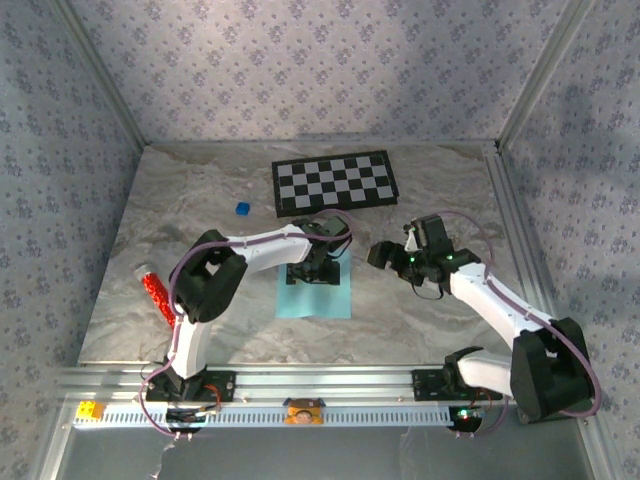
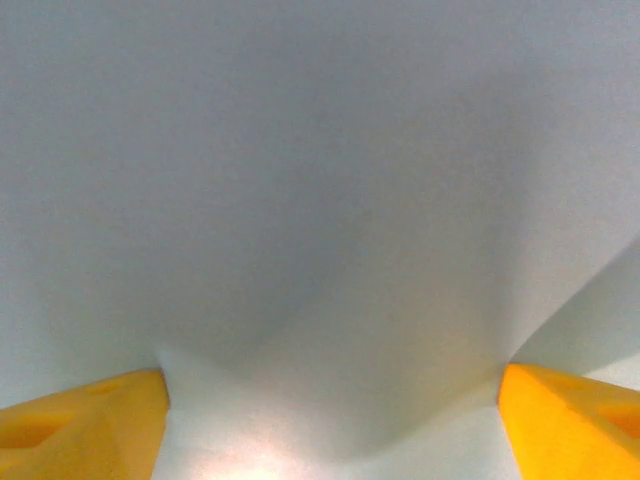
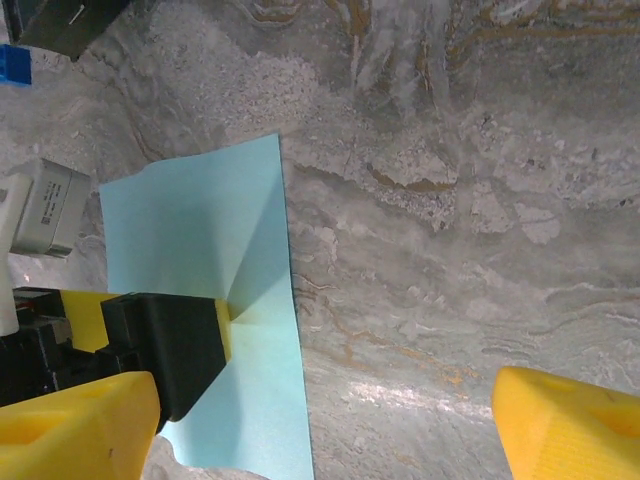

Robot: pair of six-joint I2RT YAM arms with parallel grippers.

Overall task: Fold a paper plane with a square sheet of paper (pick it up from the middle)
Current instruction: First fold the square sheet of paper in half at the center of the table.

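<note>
Left fingers stand wide apart, tips pressed on the square sheet of paper lying centre-frame on the counter; right fingers gape empty to its right.

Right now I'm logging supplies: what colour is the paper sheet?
The square sheet of paper is plain light blue, clearest in the right wrist view.

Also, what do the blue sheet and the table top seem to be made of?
The blue sheet looks like thin matte paper: it buckles into soft folds. The table top looks like grey veined marble, or a print of it, slightly glossy by its faint glare.
</note>
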